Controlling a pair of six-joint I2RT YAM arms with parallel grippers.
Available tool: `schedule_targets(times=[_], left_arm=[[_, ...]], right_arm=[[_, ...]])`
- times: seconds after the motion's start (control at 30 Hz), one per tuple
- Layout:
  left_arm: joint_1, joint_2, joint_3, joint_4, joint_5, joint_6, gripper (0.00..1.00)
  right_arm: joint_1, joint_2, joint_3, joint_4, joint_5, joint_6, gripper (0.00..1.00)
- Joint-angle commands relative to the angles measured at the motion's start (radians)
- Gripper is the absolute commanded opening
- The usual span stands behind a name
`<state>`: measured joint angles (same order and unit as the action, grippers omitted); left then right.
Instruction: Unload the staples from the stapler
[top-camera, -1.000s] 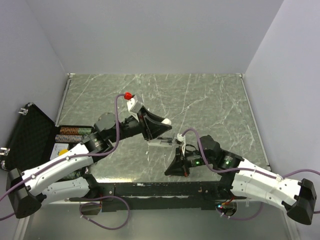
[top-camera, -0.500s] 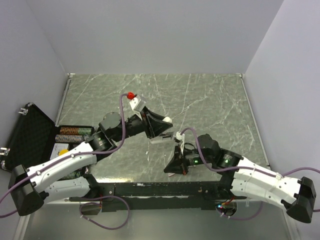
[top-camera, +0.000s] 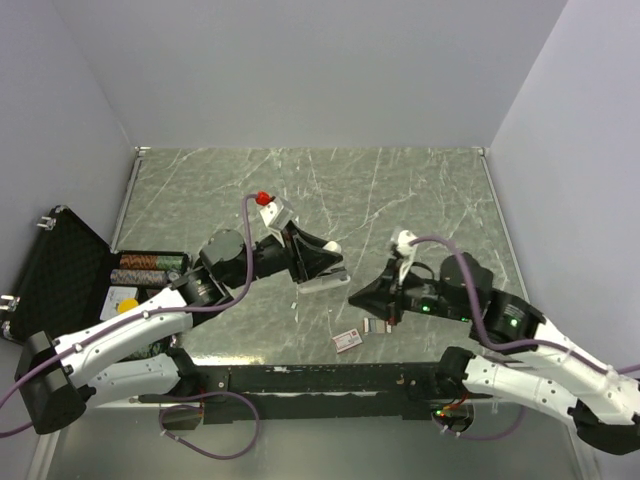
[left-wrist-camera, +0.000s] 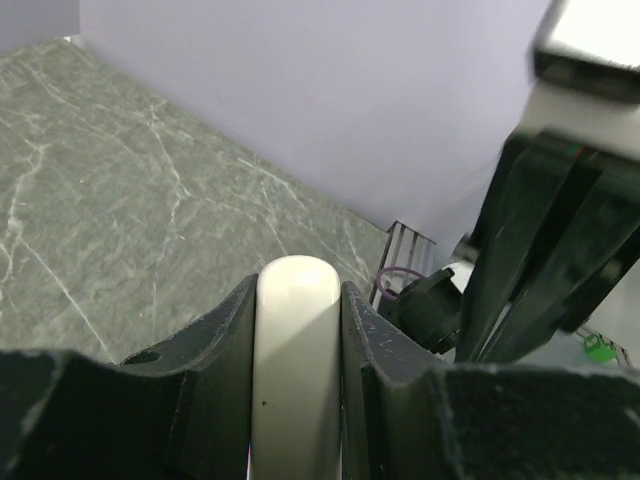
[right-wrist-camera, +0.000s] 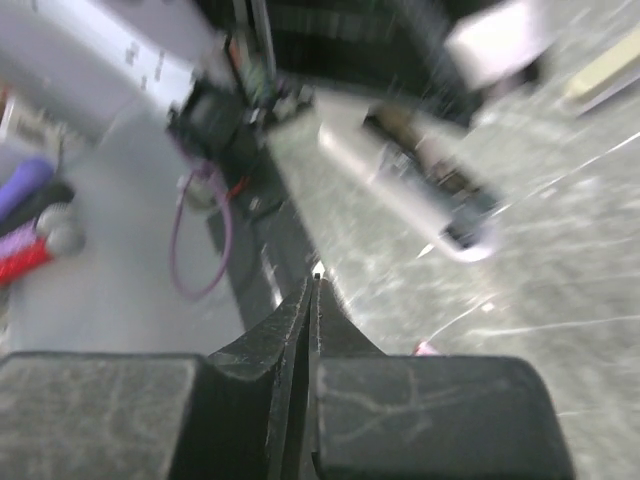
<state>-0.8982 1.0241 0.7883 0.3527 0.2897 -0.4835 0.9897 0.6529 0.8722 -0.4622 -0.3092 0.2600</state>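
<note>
**ENTRY: Stapler in the grip, open box of staples on the surface**

**Holdings.** Left claw (top-camera: 335, 262): pinching a cream-white, round-ended plastic stapler (left-wrist-camera: 297, 340) from both sides. Right claw (top-camera: 355, 298): fingers pressed together, near the stapler and apart from it, with nothing identifiable between them.

**Task item.** Small open box with white ends, grey staples inside: appears to lie on the grey-green marbled surface (top-camera: 420, 200) just beside the right claw. A small red-and-white cardboard box (top-camera: 348, 340) lies near it, toward the arm bases.

**Risks, as judged.**
- The smooth, rounded stapler body may twist or slide in the left claw if the right claw pushes on it off-centre.
- The closed right claw, if it moves low, could sweep the open box or the cardboard box toward the near edge.
- The open box may spill its staples if it is pressed or dragged.

**Hidden or unclear.**
- Stapler magazine: not visible, so whether staples remain inside cannot be told.
- Right wrist view: heavily blurred. A pale fleck at the fingertips cannot be identified.
- Open box: too small in the top view to count the staples.
- Left wrist view: of the stapler, shows only the rounded end.
</note>
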Motion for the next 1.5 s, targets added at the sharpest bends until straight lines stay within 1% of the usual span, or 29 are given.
schedule_targets(times=[0.0,0.1,0.4,0.57,0.8,1.07,1.23,1.27,1.3,1.47], left_arm=[[-0.004,-0.039,-0.006,0.035,-0.003,0.005,0.01],[-0.002,-0.044,-0.008,0.037,-0.004,0.002,0.01],[-0.004,-0.027,0.012,0.046,-0.029,-0.015,0.01],[-0.002,-0.019,0.012,0.052,-0.061,-0.029,0.01],[-0.002,-0.007,0.009,0.066,-0.092,-0.044,0.01],[-0.002,-0.002,0.005,0.081,-0.190,-0.059,0.01],[-0.004,-0.007,-0.021,0.123,-0.286,-0.081,0.01],[-0.004,-0.007,-0.024,0.124,-0.287,-0.083,0.01],[-0.002,-0.004,-0.026,0.127,-0.338,-0.084,0.01],[-0.002,0.017,-0.027,0.144,-0.394,-0.095,0.01]], right_arm=[[0.003,-0.026,0.086,-0.047,0.172,-0.024,0.01],[0.003,0.008,0.102,-0.015,0.217,-0.027,0.00],[0.003,0.158,0.116,0.115,0.278,-0.036,0.00],[0.003,0.198,0.094,0.197,0.297,-0.038,0.00],[0.003,0.218,0.056,0.261,0.308,-0.039,0.00],[0.003,0.260,0.024,0.286,0.308,-0.033,0.00],[0.003,0.298,-0.039,0.368,0.295,-0.007,0.00],[0.003,0.313,-0.047,0.382,0.292,-0.002,0.00],[0.003,0.324,-0.058,0.393,0.289,0.002,0.00],[0.003,0.378,-0.085,0.458,0.253,0.031,0.00]])
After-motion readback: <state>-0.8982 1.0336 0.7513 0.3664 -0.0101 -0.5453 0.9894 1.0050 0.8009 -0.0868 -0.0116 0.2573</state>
